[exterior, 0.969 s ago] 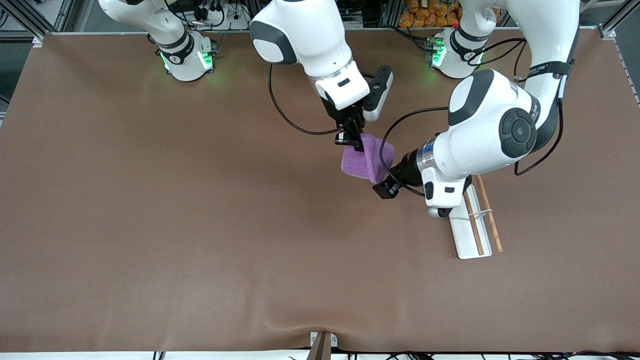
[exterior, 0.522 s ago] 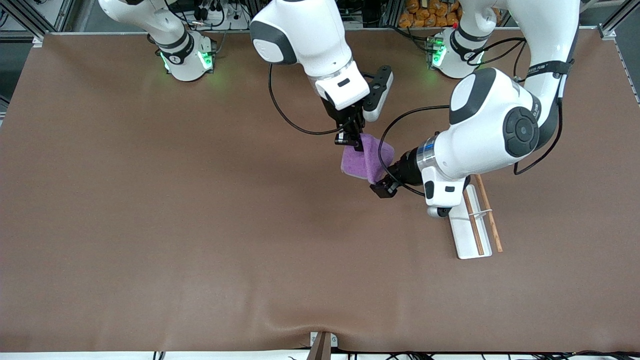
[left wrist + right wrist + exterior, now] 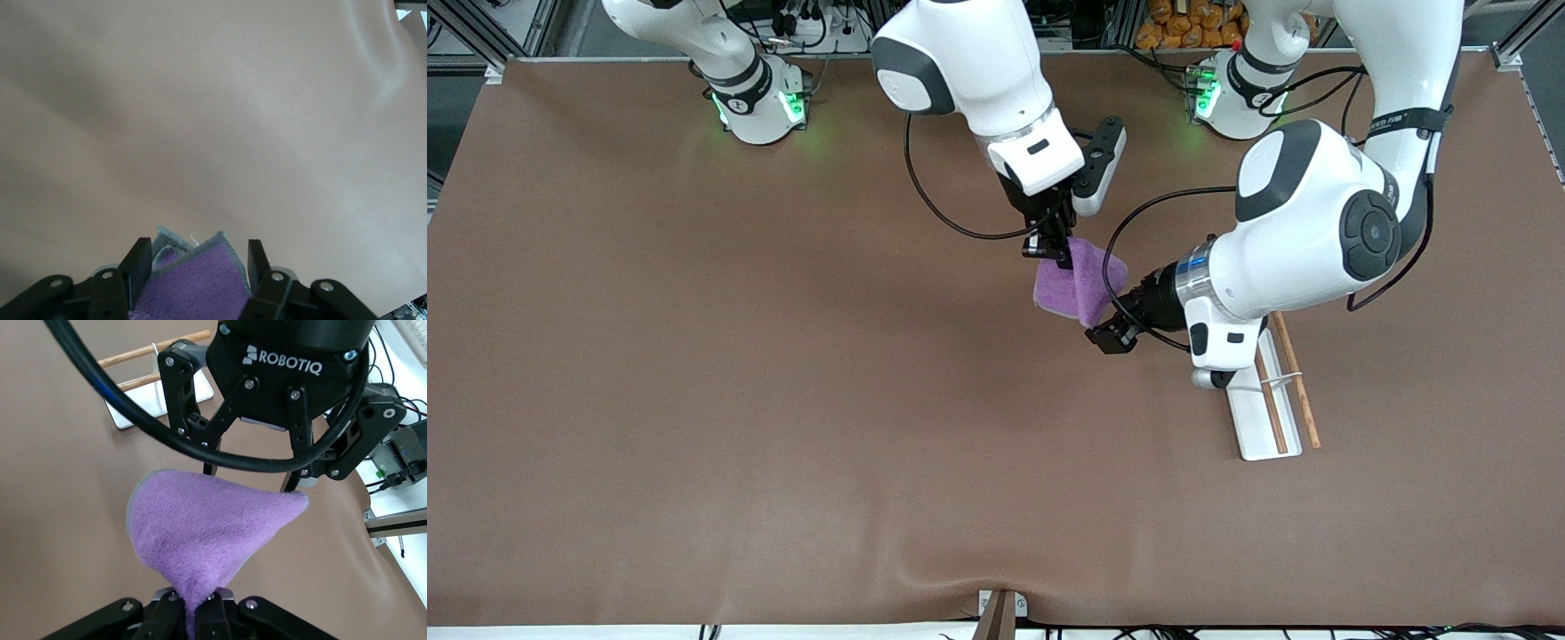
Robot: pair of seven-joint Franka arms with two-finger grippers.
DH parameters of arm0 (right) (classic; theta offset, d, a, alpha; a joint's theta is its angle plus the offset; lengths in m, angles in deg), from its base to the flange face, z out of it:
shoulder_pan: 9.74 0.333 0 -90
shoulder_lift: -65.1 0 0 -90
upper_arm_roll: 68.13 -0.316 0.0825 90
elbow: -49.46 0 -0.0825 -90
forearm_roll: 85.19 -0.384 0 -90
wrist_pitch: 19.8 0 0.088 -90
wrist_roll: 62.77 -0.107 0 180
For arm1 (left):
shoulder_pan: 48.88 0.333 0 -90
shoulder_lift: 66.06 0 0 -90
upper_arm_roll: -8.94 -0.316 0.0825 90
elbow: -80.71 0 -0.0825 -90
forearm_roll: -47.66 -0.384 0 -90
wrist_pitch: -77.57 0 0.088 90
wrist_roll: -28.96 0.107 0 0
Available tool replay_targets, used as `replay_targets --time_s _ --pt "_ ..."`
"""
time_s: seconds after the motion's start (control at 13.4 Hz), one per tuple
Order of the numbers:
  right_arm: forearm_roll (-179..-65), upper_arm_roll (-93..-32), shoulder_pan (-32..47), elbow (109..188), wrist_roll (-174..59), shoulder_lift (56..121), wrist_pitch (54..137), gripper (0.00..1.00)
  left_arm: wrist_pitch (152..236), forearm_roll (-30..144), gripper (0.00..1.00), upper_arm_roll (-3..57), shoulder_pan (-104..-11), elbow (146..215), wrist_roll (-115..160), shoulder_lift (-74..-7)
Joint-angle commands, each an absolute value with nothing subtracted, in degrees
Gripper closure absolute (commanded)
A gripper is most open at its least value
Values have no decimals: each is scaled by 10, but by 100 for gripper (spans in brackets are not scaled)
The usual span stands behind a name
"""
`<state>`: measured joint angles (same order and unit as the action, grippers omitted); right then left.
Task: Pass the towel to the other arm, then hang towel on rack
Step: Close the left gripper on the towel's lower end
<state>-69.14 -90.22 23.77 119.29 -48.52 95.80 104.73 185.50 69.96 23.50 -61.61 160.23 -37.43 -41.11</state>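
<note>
The towel (image 3: 1079,283) hangs in the air at the middle of the front view, above the table (image 3: 694,400), pinched at one upper corner by the right gripper (image 3: 1049,249), whose fingers are pressed tight on the cloth. Held that way, it drapes down and offers a free edge toward the left arm. The left gripper (image 3: 1107,331) sits at the towel's lower corner with its fingers spread on either side of the cloth; in the left wrist view, near the bottom centre, the grey-edged corner lies between the two fingers (image 3: 139,267) without being squeezed. The handover looks half done: the receiving pinch has yet to close.

The rack (image 3: 1267,404) lies at the right of the front view, its upper end covered by the left arm. How deep the cloth sits between the left fingers cannot be told, since the wrist view cuts it off at the bottom edge.
</note>
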Motion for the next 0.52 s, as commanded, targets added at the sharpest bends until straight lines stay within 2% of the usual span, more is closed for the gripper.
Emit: replay_targets --time_s 0.0,0.45 --pt "-677 -900 243 1190 -498 958 1049 100 1853 737 34 231 -615 1595 -342 -403" --pt "-677 -900 242 1190 -498 958 1049 100 1856 752 33 227 -612 1595 -298 -388"
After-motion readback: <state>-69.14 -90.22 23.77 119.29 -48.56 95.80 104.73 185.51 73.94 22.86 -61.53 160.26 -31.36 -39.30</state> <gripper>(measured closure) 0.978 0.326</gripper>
